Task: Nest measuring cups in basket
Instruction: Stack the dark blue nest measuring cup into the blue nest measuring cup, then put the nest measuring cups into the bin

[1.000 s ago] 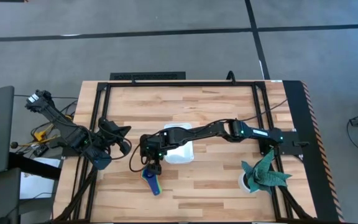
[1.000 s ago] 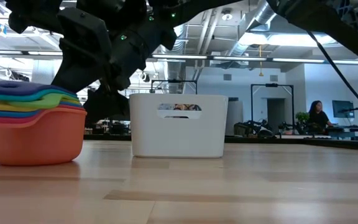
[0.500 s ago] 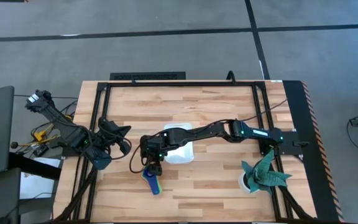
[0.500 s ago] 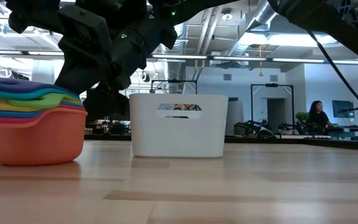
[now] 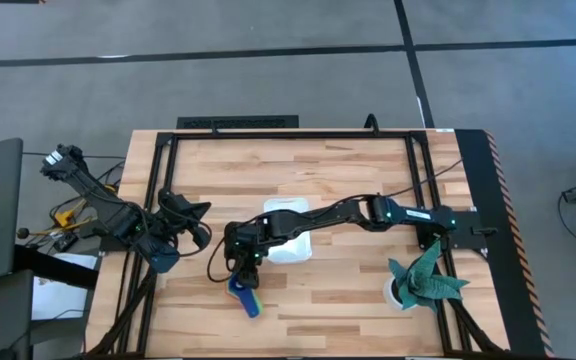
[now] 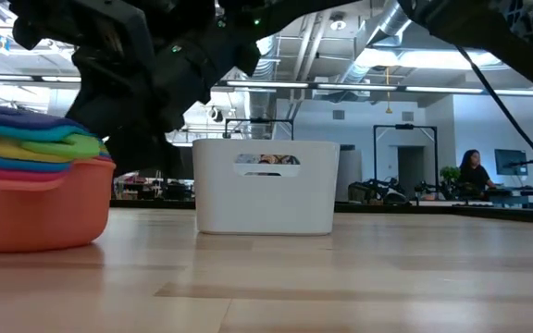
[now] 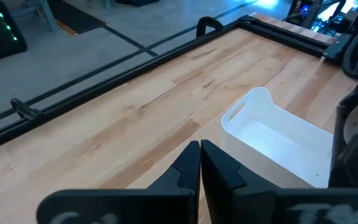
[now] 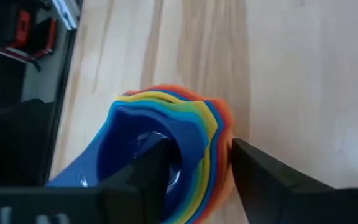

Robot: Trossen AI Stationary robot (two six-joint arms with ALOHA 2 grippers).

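My right gripper (image 8: pixel 194 165) straddles one side of the nested stack of rainbow-coloured plastic measuring cups (image 8: pixel 166 143), one finger inside the dark blue innermost cup, the other outside the orange-red rim; the fingers are partly open, and I cannot tell if they pinch yet. The stack sits on the wooden counter (image 5: pixel 348 290), just left of and nearer than the small white rectangular plastic basket (image 5: pixel 290 235). I judge it light, stiff and slippery, so I would clamp all the walls together. My left gripper (image 7: pixel 200 167) waits closed at the counter's left edge.
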